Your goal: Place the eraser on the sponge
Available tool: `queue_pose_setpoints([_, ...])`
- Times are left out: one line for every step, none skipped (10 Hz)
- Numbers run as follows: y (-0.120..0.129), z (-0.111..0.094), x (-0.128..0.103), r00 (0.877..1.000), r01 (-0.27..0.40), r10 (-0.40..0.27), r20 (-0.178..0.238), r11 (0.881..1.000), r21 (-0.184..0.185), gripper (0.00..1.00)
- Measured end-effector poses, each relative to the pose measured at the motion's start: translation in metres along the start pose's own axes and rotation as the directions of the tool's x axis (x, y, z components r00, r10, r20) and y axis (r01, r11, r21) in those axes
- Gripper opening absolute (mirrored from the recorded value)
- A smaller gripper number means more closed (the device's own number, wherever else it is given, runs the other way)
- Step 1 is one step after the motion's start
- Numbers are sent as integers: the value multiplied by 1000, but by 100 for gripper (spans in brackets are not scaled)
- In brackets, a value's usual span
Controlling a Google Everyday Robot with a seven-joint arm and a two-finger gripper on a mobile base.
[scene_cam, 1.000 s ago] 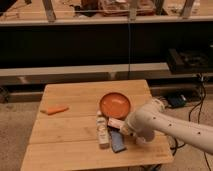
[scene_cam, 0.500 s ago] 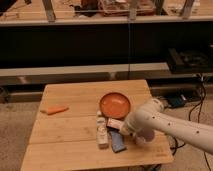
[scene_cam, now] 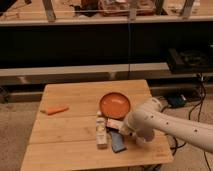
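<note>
Pincer (scene_cam: 124,130) sits low over the near right part of the surface (scene_cam: 75,150), at the end of the white arm (scene_cam: 165,125) that reaches in from 3 o'clock. It stands part open, but I cannot tell whether it has hold of anything.

From the surface's middle, the round orange plate (scene_cam: 115,105) lies toward 2 o'clock. A cream bottle (scene_cam: 101,131) lies just off the plate's 7 o'clock. The sponge (scene_cam: 117,142) lies flat at the plate's 6 o'clock, just beside the bottle. The eraser (scene_cam: 114,124) shows between plate and sponge, at the sponge's 12 o'clock edge, right by the pincer. It may be overlapping that edge, though the view is too poor to be sure. A small orange object (scene_cam: 55,110) lies well apart at 9 o'clock.

The sponge is soft and barely bigger than the eraser, so an off-centre release could let the eraser tip off. The wrist could also knock the bottle.
</note>
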Motion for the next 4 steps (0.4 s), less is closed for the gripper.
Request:
queue_pose_setpoints([-1,1,0,1000,4,-4,3,1000,2,24])
queue_pose_setpoints([-1,1,0,1000,9,-9,6,1000,1,24])
queue_pose_setpoints([-1,1,0,1000,10,-10,10,1000,2,24])
queue_pose_setpoints([-1,2,0,1000,20,-20,14,1000,9,24])
